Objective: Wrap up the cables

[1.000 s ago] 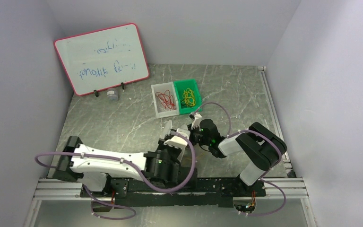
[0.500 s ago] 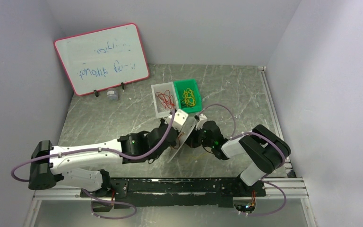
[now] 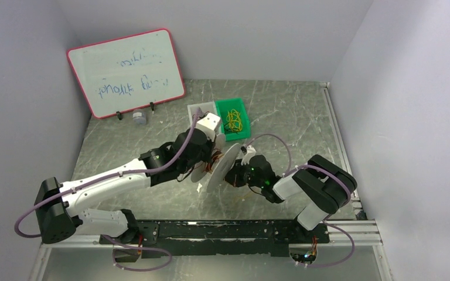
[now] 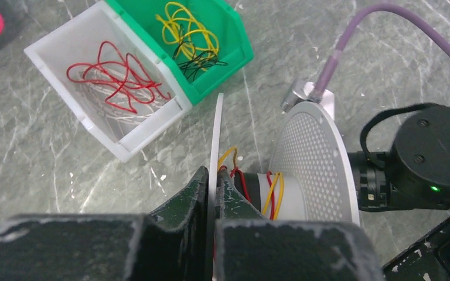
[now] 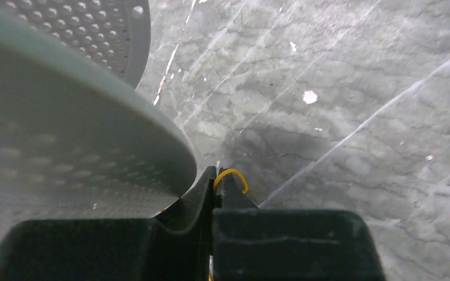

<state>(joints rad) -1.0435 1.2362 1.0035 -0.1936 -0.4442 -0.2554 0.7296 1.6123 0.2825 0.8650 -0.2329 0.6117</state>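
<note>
Left claw: my left claw [image 4: 212,175] is pinched tight on the thin edge of one disc of the white spool [image 4: 313,158].
Right claw: my right claw [image 5: 215,175] is closed down on a yellow loop [image 5: 232,174] of cable that pokes out just past my fingertips, close beside the spool's dotted disc.
Spool: it stands on edge between my two claws, above the grey marbled table [image 4: 35,175]. I cannot tell whether it touches the table.
Cables: the red and yellow cables [image 4: 272,193] lie in a few turns round the spool's core, between its two discs.
White bin: the white bin [image 4: 152,132] holds a tangle of red wires [image 4: 117,79], beyond the spool.
Green bin: the green bin [image 4: 225,70] touches the white one's side and holds yellow wires [image 4: 187,29] with a few black ones.
</note>
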